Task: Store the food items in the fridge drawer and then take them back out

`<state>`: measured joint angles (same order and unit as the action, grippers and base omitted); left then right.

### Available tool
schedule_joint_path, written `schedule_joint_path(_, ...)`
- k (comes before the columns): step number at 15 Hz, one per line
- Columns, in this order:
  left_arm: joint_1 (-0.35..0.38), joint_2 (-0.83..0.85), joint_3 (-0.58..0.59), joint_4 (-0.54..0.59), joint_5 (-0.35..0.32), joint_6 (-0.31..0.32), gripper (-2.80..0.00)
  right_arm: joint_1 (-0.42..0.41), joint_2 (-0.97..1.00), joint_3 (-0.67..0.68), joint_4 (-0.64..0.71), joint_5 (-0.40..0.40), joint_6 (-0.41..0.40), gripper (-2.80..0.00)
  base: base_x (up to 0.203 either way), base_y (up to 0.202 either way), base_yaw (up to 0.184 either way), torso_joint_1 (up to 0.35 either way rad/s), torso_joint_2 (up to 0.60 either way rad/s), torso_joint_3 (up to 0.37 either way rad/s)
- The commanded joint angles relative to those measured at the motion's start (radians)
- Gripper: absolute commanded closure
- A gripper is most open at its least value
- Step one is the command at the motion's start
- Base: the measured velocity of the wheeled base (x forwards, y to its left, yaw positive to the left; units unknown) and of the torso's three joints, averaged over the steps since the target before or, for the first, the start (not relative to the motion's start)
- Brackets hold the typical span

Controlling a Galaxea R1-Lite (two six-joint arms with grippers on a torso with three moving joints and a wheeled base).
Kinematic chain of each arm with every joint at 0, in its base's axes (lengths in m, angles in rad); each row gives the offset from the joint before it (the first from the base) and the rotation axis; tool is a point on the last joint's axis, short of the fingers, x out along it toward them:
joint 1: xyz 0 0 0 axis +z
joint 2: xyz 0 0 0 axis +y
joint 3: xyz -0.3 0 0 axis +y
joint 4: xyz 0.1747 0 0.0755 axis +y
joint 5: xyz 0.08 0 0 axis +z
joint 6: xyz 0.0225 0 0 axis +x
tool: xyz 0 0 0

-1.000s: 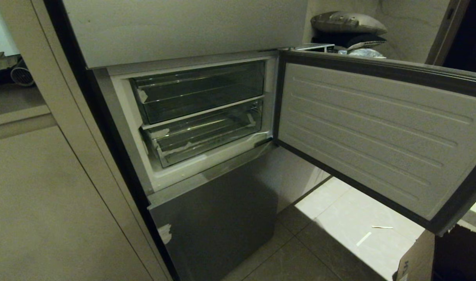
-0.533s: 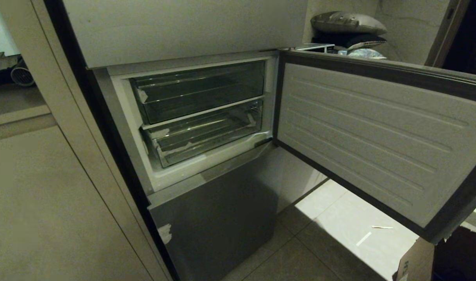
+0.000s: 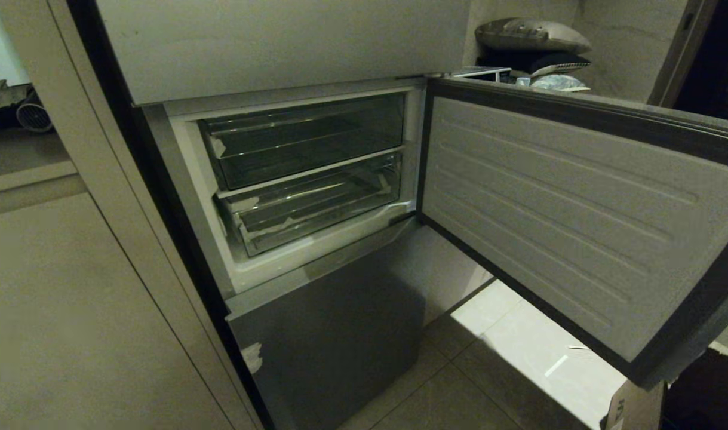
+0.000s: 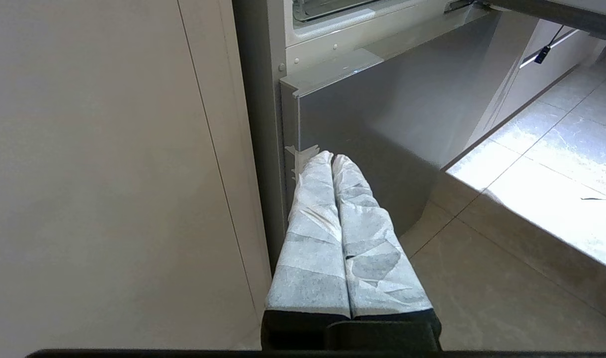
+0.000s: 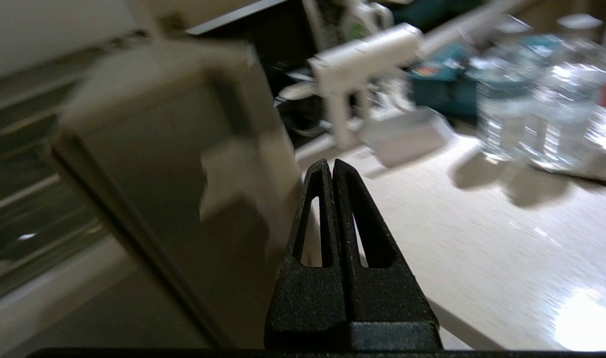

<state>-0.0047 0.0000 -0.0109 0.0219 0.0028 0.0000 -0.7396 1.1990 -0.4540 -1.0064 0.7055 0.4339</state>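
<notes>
The right gripper, black fingers pressed together and empty, points past the swung-open grey fridge door. At ten o'clock of that door, the clear ribbed plastic fridge drawer sits pushed in. The left gripper, paper-wrapped and closed, hangs low by the grey steel lower panel.

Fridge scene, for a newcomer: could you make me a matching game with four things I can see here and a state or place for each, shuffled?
Things:
1. fridge door
2. left gripper
3. right gripper
4. water bottles

States or places:
A. bare black, fingers shut together
B. standing on a pale counter
C. swung open
D. fingers wrapped in white, shut together

Pairs: 1-C, 2-D, 3-A, 4-B
</notes>
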Motion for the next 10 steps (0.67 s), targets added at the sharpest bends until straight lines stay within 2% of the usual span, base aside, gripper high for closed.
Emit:
schedule_joint_path(1, 0.0, 0.002, 0.0, 0.001, 0.0, 0.0, 0.0, 0.061, -0.092, 0.047, -0.006, 0.004, 0.007, 0.0, 0.0, 0.0, 0.0, 0.0, 0.0, 0.0)
schedule_joint_path(5, 0.0, 0.002, 0.0, 0.0, 0.0, 0.0, 0.0, 0.133, -0.208, 0.115, -0.016, 0.003, 0.011, 0.0, 0.0, 0.0, 0.0, 0.0, 0.0, 0.0)
schedule_joint_path(8, 0.0, 0.002, 0.0, 0.0, 0.0, 0.0, 0.0, 0.316, -0.315, 0.128, -0.013, -0.046, 0.016, 0.0, 0.0, 0.0, 0.0, 0.0, 0.0, 0.0)
schedule_joint_path(10, 0.0, 0.002, 0.0, 0.0, 0.0, 0.0, 0.0, 0.41, -0.378, 0.122, 0.026, -0.085, 0.017, 0.0, 0.0, 0.0, 0.0, 0.0, 0.0, 0.0)
